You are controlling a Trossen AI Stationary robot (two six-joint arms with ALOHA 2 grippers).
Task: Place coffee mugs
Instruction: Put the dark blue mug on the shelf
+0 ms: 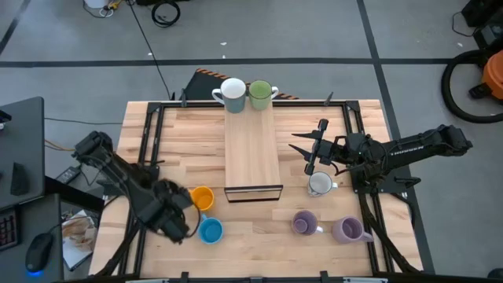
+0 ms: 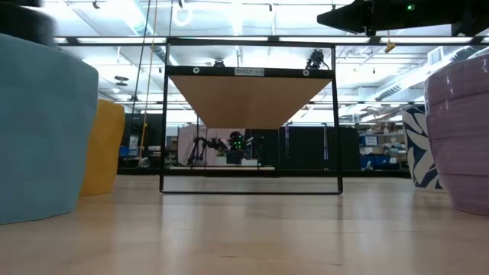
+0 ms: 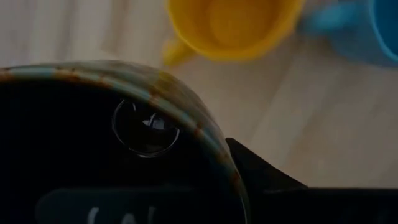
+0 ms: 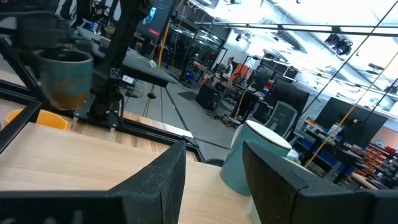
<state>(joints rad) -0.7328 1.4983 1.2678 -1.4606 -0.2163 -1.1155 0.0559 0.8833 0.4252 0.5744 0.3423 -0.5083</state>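
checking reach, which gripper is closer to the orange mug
Left. The left gripper, holding a dark mug, sits right beside the orange mug; the right gripper is far across the table.

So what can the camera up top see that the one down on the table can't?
Only the high view shows the white mug and green mug at the shelf's far end, and the left gripper holding the dark mug. Only the low view shows the shelf's underside and the room behind. Both show the blue mug, orange mug and a purple mug.
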